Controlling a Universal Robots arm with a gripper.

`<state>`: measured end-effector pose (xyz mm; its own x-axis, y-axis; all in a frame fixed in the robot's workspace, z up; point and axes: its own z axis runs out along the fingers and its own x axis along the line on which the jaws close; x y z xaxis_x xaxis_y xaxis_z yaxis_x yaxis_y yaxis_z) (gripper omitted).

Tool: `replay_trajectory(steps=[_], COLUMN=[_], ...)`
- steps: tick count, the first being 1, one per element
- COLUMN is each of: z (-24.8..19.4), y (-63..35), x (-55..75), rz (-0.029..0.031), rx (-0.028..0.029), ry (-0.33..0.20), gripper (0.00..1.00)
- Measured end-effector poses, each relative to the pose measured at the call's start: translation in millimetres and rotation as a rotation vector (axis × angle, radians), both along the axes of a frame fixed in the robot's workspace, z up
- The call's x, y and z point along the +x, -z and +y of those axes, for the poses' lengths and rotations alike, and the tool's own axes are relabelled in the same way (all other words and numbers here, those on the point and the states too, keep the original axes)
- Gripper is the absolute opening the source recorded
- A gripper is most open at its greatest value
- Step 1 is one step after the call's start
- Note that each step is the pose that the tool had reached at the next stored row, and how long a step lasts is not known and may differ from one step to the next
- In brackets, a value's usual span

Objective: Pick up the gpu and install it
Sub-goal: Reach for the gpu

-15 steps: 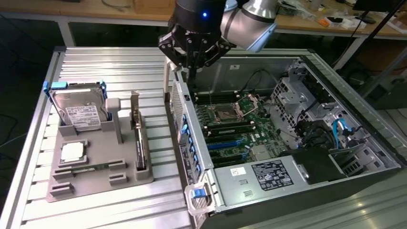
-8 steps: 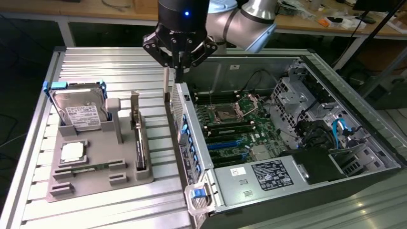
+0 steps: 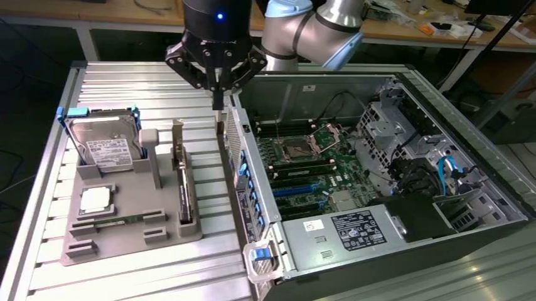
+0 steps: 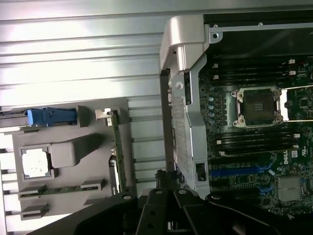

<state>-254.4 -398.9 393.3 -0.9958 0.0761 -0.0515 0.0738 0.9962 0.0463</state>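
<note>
Task barely begun: my claw (image 3: 219, 105), fingers drawn together on nothing, hangs over the side wall of the open computer case (image 3: 335, 157), while the gpu (image 3: 183, 188) stands unpicked in the grey holder (image 3: 125, 232) below and beside the claw.

Even overhead light filled the exterior view and gave the ribbed metal counter (image 3: 125, 81) a pale sheen at the upper left of the frame, while the room around the edges lay dark. A small blue lamp glowed above the gripper (image 3: 218, 100) at top centre. Inside the open computer case (image 3: 335, 150) the light was dimmer, darkest at lower right. In the wrist view, glare bleached the counter almost white, and the grey holder (image 4: 98, 166) bore a hard shadow beside its raised block.
</note>
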Motion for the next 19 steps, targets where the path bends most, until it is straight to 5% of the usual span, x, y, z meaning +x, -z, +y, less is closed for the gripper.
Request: replay_trajectory(steps=[19], z=[0.0], y=[0.1], x=[-61.2], rz=[-0.0011], rx=[0.0001], ry=[0.000], gripper=[0.11])
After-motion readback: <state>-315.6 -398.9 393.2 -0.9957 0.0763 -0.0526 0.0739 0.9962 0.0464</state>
